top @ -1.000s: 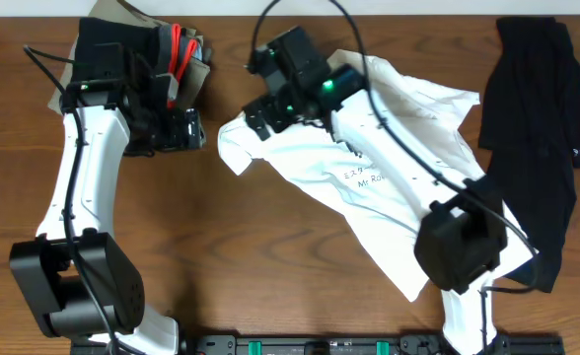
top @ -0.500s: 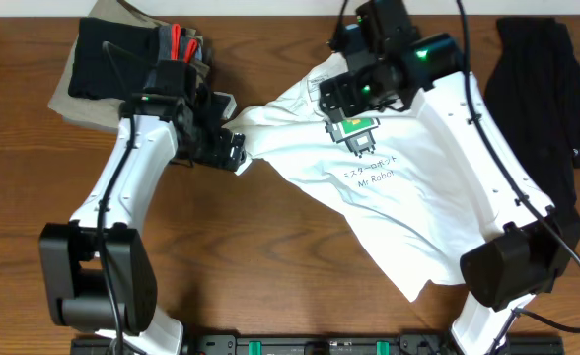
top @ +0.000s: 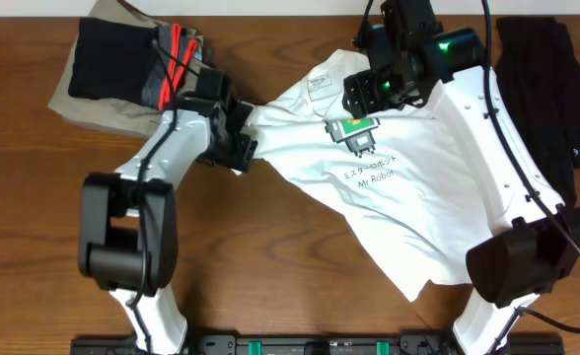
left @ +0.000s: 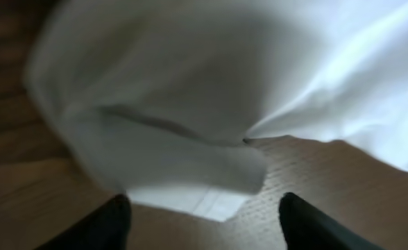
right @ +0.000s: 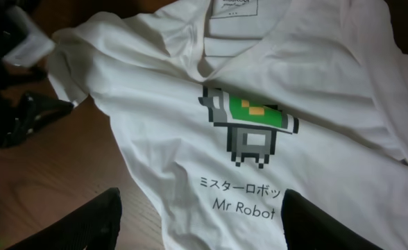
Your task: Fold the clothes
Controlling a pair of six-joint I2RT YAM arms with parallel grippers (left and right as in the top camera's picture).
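White cotton T-shirt [top: 398,207]: overhead you see 1, rumpled and print-up on the bench [top: 270,276], centre-right, with 1 black garment [top: 542,108] beside it and 1 folded pile [top: 112,59] at the far-left corner. Your left wrist view shows the left claw [left: 204,219] wide, the sleeve hem between its fingers. Your right wrist view shows the right claw [right: 197,222] wide and empty over the green-grey robot print [right: 249,125].

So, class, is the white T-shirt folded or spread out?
Spread out, not folded: the white T-shirt lies print-up, wrinkled, one corner beside the left gripper.
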